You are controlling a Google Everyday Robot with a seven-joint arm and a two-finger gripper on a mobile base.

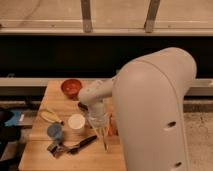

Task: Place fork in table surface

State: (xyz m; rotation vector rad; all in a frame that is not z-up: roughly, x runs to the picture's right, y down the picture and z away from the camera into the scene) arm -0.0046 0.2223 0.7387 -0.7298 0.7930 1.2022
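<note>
Since the fork (104,138) hung tines-down from the gripper (98,121), pinched by its handle just above the table surface (95,156), I'd have lowered it gently and tipped it toward 6 o'clock, away from the white cup (76,123) at 9 and the black-handled tool (80,145).

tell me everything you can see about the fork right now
The fork is a slim, pale metallic-looking piece with a thin straight handle. It hangs nearly upright beneath the end effector, its lower end pointing down at the table surface near the front edge, just right of the black-handled tool. The robot arm covers its upper part, and whether the tip touches the wood cannot be told. The tines cannot be made out.
</note>
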